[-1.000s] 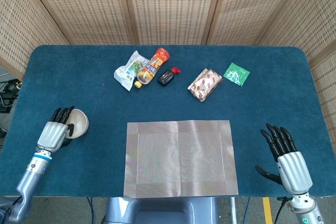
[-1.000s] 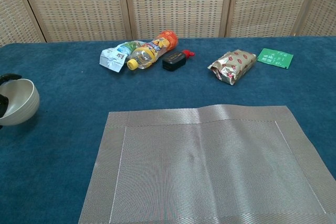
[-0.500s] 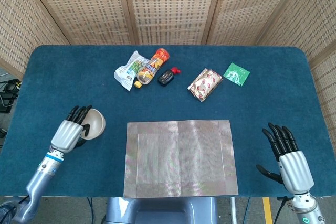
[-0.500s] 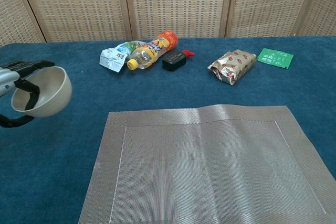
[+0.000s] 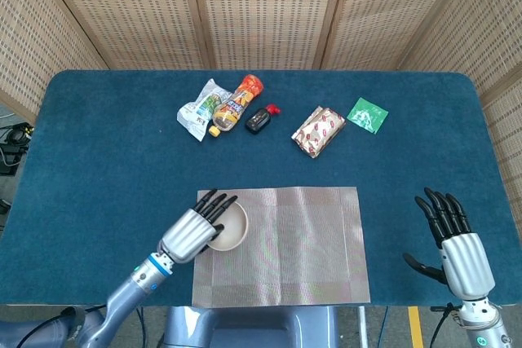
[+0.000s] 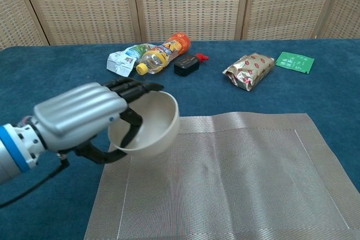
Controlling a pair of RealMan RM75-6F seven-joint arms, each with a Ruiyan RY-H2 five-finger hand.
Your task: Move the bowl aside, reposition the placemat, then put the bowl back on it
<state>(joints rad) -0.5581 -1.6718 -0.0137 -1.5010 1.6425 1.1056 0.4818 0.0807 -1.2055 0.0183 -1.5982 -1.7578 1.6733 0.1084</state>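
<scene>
While the left hand point(image 5: 194, 232) grips the upright bowl point(image 5: 229, 226) over the placemat's point(image 5: 302, 242) left edge, mat lying long side left-to-right, right hand point(image 5: 458, 250) empty, fingers spread.

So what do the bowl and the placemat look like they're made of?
The bowl, held by the left hand, looks like smooth cream plastic or glazed ceramic: plain, even, softly shaded, with a thin rim. The placemat looks like woven synthetic or vinyl mesh: silvery grey with a fine weave, a slight sheen and a border band.
</scene>
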